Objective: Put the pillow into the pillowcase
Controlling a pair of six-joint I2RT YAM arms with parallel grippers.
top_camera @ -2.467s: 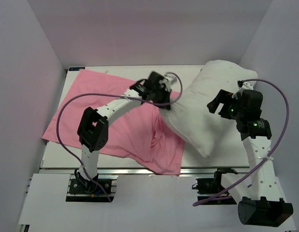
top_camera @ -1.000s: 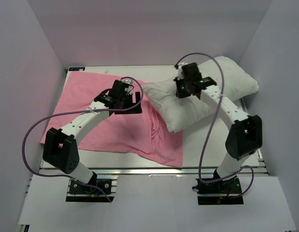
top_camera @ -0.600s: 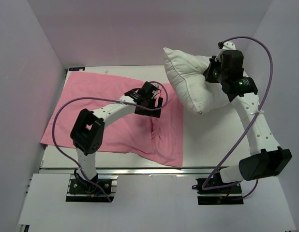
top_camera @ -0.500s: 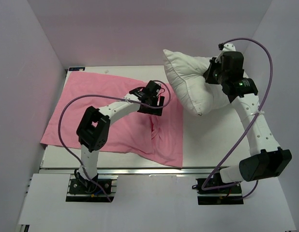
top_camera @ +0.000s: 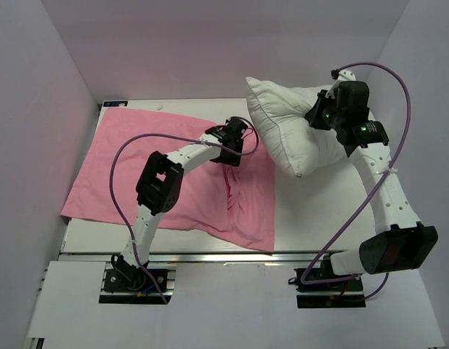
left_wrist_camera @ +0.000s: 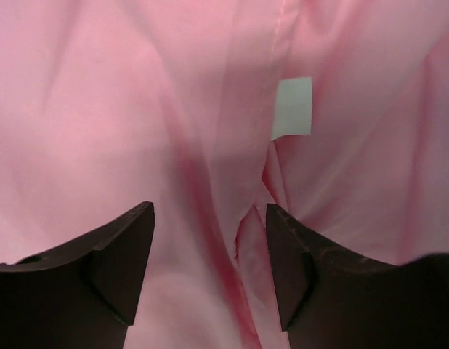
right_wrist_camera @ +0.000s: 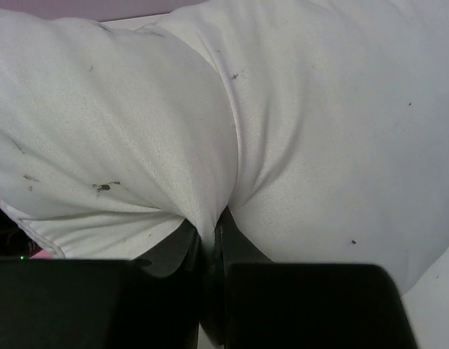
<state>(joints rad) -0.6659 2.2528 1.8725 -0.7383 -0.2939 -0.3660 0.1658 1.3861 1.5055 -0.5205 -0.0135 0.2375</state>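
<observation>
The white pillow [top_camera: 286,123] hangs lifted over the table's far right, pinched by a fold in my right gripper [top_camera: 317,116]. In the right wrist view the jaws of that gripper [right_wrist_camera: 210,233] are shut tight on the pillow [right_wrist_camera: 319,109]. The pink pillowcase [top_camera: 159,174] lies spread flat across the left and middle of the table. My left gripper [top_camera: 235,139] is low over its far right part, close to the pillow's lower corner. In the left wrist view this gripper [left_wrist_camera: 210,254] stands open around a raised fold of the pillowcase [left_wrist_camera: 101,109], below a white tag [left_wrist_camera: 292,107].
The white table [top_camera: 319,211] shows bare to the right of the pillowcase. Pale walls enclose the table on three sides. Purple cables [top_camera: 399,80] loop from both arms.
The right gripper has raised the pillow off the table and holds it up at the far right. The left gripper has slid right along the pillowcase, and its jaws have opened.
</observation>
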